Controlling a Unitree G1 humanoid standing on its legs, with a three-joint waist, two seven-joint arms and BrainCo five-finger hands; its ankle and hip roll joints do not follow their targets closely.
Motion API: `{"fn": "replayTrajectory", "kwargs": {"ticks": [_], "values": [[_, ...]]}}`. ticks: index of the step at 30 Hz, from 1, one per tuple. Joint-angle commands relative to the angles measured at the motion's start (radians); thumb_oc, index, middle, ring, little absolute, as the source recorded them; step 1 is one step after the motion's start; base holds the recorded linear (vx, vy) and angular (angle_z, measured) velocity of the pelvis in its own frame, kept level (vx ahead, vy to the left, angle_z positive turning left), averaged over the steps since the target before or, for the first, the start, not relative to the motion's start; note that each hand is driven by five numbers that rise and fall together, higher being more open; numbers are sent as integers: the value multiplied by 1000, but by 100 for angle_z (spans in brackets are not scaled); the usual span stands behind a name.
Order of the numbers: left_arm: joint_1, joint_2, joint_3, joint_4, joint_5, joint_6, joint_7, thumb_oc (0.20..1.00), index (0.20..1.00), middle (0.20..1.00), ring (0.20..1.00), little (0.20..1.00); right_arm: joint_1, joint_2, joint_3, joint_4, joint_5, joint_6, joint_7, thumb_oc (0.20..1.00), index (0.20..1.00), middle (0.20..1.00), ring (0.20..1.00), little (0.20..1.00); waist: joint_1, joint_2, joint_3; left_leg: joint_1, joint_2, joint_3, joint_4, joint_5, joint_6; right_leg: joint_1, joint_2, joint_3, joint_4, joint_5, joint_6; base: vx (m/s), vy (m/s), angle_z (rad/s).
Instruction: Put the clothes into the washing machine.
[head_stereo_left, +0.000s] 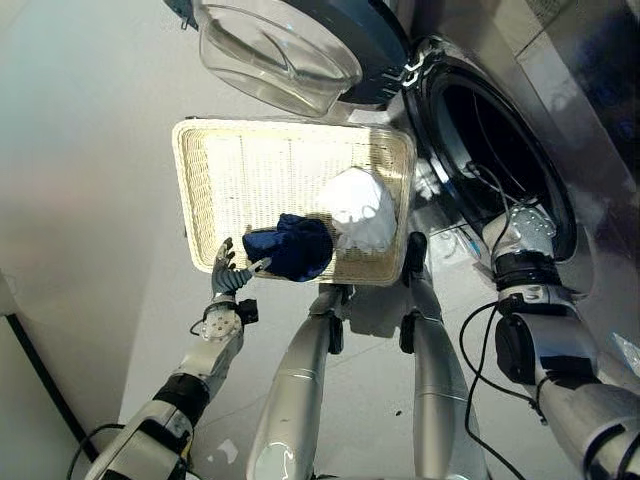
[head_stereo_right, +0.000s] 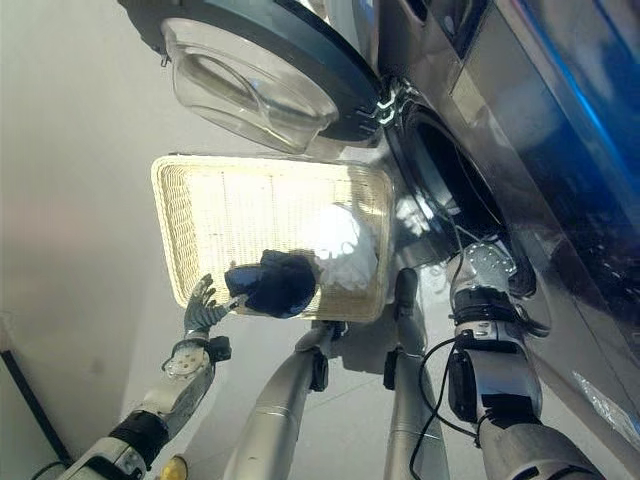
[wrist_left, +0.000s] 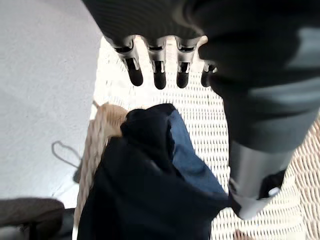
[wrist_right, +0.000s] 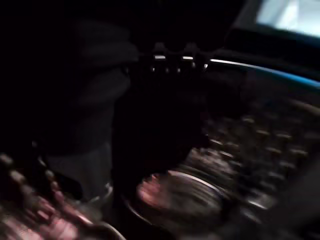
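Grey floor (head_stereo_left: 90, 150), washer (head_stereo_left: 500, 140) upper right, door open. Center basket (head_stereo_left: 200, 160) holds navy (head_stereo_left: 292, 246) and white clothes (head_stereo_left: 358, 208). Left hand (head_stereo_left: 232, 270) spread open beside navy; right hand (head_stereo_left: 520, 232) at the drum, its fingers nearly spread.

Cream woven wicker basket (head_stereo_left: 200, 180), rough; soft navy cloth (head_stereo_left: 292, 247) and white cloth (head_stereo_left: 360, 210); glossy glass door (head_stereo_left: 275, 50); drum (wrist_right: 180, 195) seemingly perforated metal.
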Motion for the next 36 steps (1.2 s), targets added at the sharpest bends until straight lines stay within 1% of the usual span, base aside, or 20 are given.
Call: {"fn": "replayTrajectory", "kwargs": {"ticks": [1,3,4,5,6,8,10,11,12,15,17,18,22,25,30,31,32,33,35,36], "values": [[46,-60,20,-1,-27,-21,40,1000,1000,1000,1000,1000,74,-164,24,-137,-9,122,184,1000,1000,1000,1000,1000,-49,113,-33,1,11,-55,-134,92,-75,10,35,-92,159,-219,55,-35,8,6],[41,-70,18,15,-20,-33,49,1000,1000,1000,1000,1000,82,-149,54,-80,-9,213,259,1000,1000,1000,1000,1000,-47,111,-33,-7,14,-56,-145,106,-75,5,38,-95,152,-209,54,-38,11,2],[45,-78,18,22,-11,-38,51,1000,1000,1000,1000,1000,87,-140,72,-60,-54,241,281,1000,1000,1000,1000,1000,-44,111,-33,3,13,-56,-149,99,-76,13,39,-95,152,-220,55,-26,10,-11],[43,-78,21,22,-10,-39,51,1000,1000,1000,1000,1000,83,-140,72,-58,-56,243,282,1000,1000,1000,1000,1000,-45,112,-33,-5,14,-56,-151,109,-75,7,40,-96,147,-209,53,-38,30,-17],[34,-81,21,39,42,-49,90,1000,1000,1000,1000,1000,106,-105,108,-29,-219,297,308,1000,1000,1000,1000,1000,-43,107,-33,0,16,-57,-160,106,-77,10,43,-97,145,-215,54,-74,30,-6],[19,-71,21,46,122,-42,145,1000,1000,1000,1000,1000,119,-95,137,-11,-351,324,303,1000,1000,1000,1000,1000,-44,101,-33,-2,16,-58,-162,108,-78,9,45,-98,138,-210,54,-60,44,2],[-1,-52,22,40,193,-18,201,1000,1000,1000,1000,1000,129,-89,169,-7,-449,329,302,1000,1000,1000,1000,1000,-45,96,-33,-14,18,-57,-164,119,-79,-1,47,-98,129,-195,53,-55,50,-9],[-30,-22,26,42,263,17,272,1000,1000,1000,1000,1000,152,-90,212,9,-577,326,300,1000,1000,1000,1000,1000,-48,84,-33,-9,18,-57,-162,112,-80,5,48,-99,126,-199,54,-50,46,-8],[-38,-18,31,41,276,22,281,1000,1000,1000,1000,1000,150,-90,216,9,-592,329,298,1000,1000,1000,1000,1000,-48,82,-33,-18,20,-57,-163,121,-79,-3,49,-100,121,-187,53,-55,36,-4],[-100,28,45,36,372,86,373,1000,1000,1000,1000,1000,199,-76,280,15,-735,324,282,1000,1000,1000,1000,1000,-56,55,-33,-16,21,-59,-165,116,-78,1,54,-97,109,-184,58,-43,12,-1],[-126,40,52,30,403,115,389,1000,1000,1000,1000,1000,206,-69,295,16,-762,324,274,1000,1000,1000,1000,1000,-57,46,-33,-27,22,-59,-168,125,-77,-7,56,-98,98,-167,59,-54,-4,1],[-151,51,49,32,429,153,403,1000,1000,1000,1000,1000,222,-55,317,15,-794,327,253,1000,1000,1000,1000,1000,-60,35,-33,-21,21,-61,-168,117,-77,0,56,-97,94,-169,62,-58,-4,1],[-188,61,42,44,480,212,423,1000,1000,1000,1000,1000,245,-29,348,25,-799,341,242,1000,1000,1000,1000,1000,-66,19,-33,-23,20,-64,-169,116,-76,2,56,-96,79,-156,65,-38,7,7],[-222,72,33,71,551,272,469,1000,1000,1000,1000,1000,285,0,391,37,-827,369,234,1000,1000,1000,1000,1000,-79,4,-33,-27,21,-61,-166,114,-75,0,58,-88,63,-143,67,-32,54,-1],[-244,82,17,81,589,331,470,1000,1000,1000,1000,1000,321,10,428,47,-874,393,219,1000,1000,1000,1000,1000,-90,-4,-33,-27,21,-56,-162,111,-75,0,57,-79,54,-134,69,-19,64,-1],[-255,81,14,92,610,366,447,1000,1000,1000,1000,1000,328,9,437,48,-889,400,217,1000,1000,1000,1000,1000,-95,-7,-33,-37,21,-52,-162,119,-75,-8,56,-76,46,-121,69,-8,43,-1],[-255,81,14,92,610,366,447,1000,1000,1000,1000,1000,328,9,437,48,-889,400,217,1000,1000,1000,1000,1000,-95,-7,-33,-37,21,-52,-162,119,-75,-8,56,-76,46,-121,69,-28,78,-3],[-268,81,-9,122,620,432,386,1000,1000,1000,1000,1000,343,13,455,48,-915,406,216,1000,1000,1000,1000,1000,-104,-13,-33,-40,20,-49,-158,119,-76,-11,57,-73,42,-115,71,-9,58,-5],[-271,83,-24,141,614,468,332,1000,1000,1000,1000,1000,351,12,464,45,-931,411,211,1000,1000,1000,1000,1000,-109,-15,-33,-34,19,-47,-157,112,-77,-6,57,-70,41,-120,73,-4,71,-9],[-281,91,-41,175,614,512,251,1000,1000,1000,1000,1000,351,4,478,35,-950,421,204,1000,1000,1000,1000,1000,-117,-18,-33,-44,20,-42,-160,122,-78,-16,59,-67,30,-105,73,-9,57,-7]]}}
